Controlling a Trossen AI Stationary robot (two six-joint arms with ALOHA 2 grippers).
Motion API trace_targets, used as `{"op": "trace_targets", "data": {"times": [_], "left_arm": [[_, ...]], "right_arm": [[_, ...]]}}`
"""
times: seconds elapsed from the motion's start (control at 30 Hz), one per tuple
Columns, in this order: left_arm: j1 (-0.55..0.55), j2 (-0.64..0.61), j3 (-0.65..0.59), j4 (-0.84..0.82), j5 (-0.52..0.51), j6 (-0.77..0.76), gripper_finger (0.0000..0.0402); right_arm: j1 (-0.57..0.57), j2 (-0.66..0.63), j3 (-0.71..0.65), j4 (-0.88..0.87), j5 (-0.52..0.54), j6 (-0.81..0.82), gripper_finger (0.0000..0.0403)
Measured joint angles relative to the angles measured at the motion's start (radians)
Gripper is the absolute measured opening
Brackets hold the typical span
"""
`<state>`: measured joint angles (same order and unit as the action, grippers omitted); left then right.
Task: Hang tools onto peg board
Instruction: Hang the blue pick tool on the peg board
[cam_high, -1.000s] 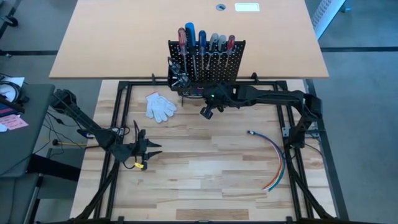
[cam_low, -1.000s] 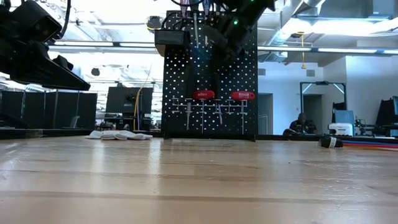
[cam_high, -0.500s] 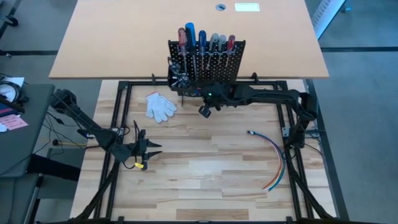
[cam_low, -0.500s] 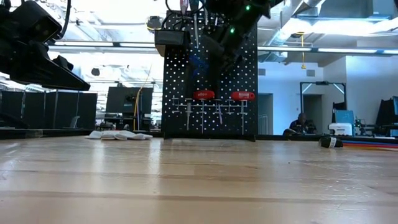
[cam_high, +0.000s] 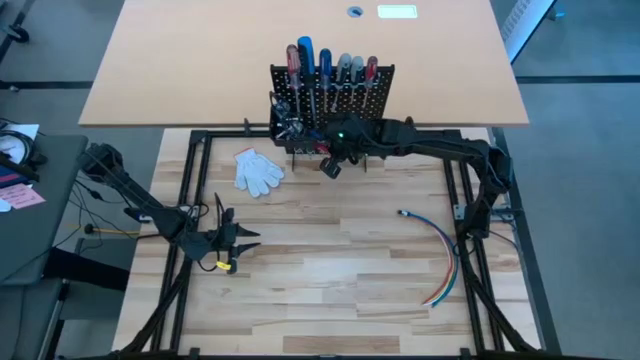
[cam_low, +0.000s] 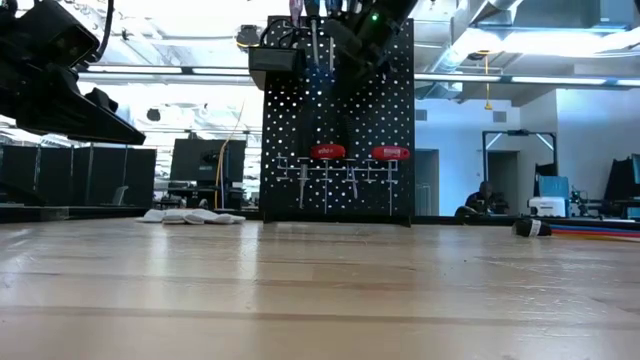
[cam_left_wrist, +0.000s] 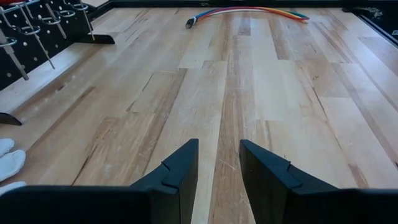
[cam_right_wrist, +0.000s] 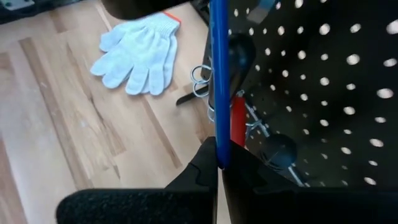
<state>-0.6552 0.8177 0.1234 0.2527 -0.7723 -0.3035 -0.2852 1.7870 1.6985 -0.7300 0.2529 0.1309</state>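
Near edge of the light wooden slat table (cam_high: 330, 280): bare boards across the lower part of the high view.

Left gripper (cam_high: 243, 240), lower left of the high view, hangs well above the boards, well apart from the work. In its wrist view the two dark fingers (cam_left_wrist: 177, 177) stand a narrow gap apart with nothing between them. Judged to be waiting.

Bundle of coloured wires (cam_high: 443, 255) lies in a curve at right of centre in the high view, untouched. Pair of white knit gloves (cam_high: 258, 170) lies flat at upper left of centre, just in front of the board's stand.

Right gripper (cam_high: 332, 165) is reached across from the right side to the front face of the small upright black perforated peg board (cam_high: 380, 80), upper centre of the high view. Its wrist view shows the fingers (cam_right_wrist: 202, 168) pinched together on a thin blue rod (cam_right_wrist: 219, 81), seemingly a screwdriver's shaft or slim handle; which end is which cannot be told. The rod is held upright, parallel to the board and close to it, likely so it can drop through one of the wire ring holders (cam_right_wrist: 200, 73).

Farther back, a row of screwdrivers with red, blue and grey handles (cam_high: 325, 62) already stands along the board's top edge. In the low view two red-handled tools (cam_low: 327, 152) hang on the lower row.

Judgement: most tools are hung; this one is near its seat.
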Motion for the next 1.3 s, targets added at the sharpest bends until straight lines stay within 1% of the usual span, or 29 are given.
{"op": "trace_targets", "data": {"times": [0.13, 0.23, 0.4, 0.5, 0.7, 0.83, 0.97, 1.07, 1.17, 1.3], "left_arm": [[0.001, 0.000, 0.000, 0.000, -0.005, 0.000, 0.0114], [0.007, 0.000, 0.000, 0.000, -0.006, 0.000, 0.0114], [0.021, 0.000, 0.000, 0.000, -0.006, 0.000, 0.0114], [0.033, 0.000, 0.000, 0.000, -0.005, 0.002, 0.0114], [0.042, 0.000, 0.000, 0.000, -0.005, 0.001, 0.0114], [0.042, 0.000, 0.000, 0.001, -0.005, 0.007, 0.0114], [0.043, 0.000, 0.000, 0.058, -0.022, 0.077, 0.0114], [0.049, 0.000, 0.001, 0.104, -0.065, 0.157, 0.0114], [0.077, 0.000, 0.003, 0.132, -0.090, 0.223, 0.0114], [0.131, 0.000, 0.033, 0.117, -0.105, 0.256, 0.0114]], "right_arm": [[-0.013, 0.002, -0.001, 0.000, -0.044, -0.008, 0.0014], [-0.013, 0.002, -0.001, -0.003, -0.049, -0.023, 0.0014], [-0.012, 0.002, -0.001, -0.055, -0.100, -0.034, 0.0013], [-0.009, 0.002, -0.001, -0.065, -0.098, -0.034, 0.0013], [-0.009, 0.002, -0.001, -0.008, -0.069, -0.035, 0.0013], [-0.015, 0.002, -0.001, -0.039, -0.068, -0.035, 0.0013], [-0.019, 0.002, -0.002, -0.060, -0.067, -0.035, 0.0013], [-0.019, 0.002, -0.002, -0.057, -0.067, -0.035, 0.0013], [-0.021, 0.002, -0.002, -0.057, -0.068, -0.045, 0.0013], [-0.026, 0.032, -0.001, -0.034, -0.068, -0.062, 0.0013]]}}
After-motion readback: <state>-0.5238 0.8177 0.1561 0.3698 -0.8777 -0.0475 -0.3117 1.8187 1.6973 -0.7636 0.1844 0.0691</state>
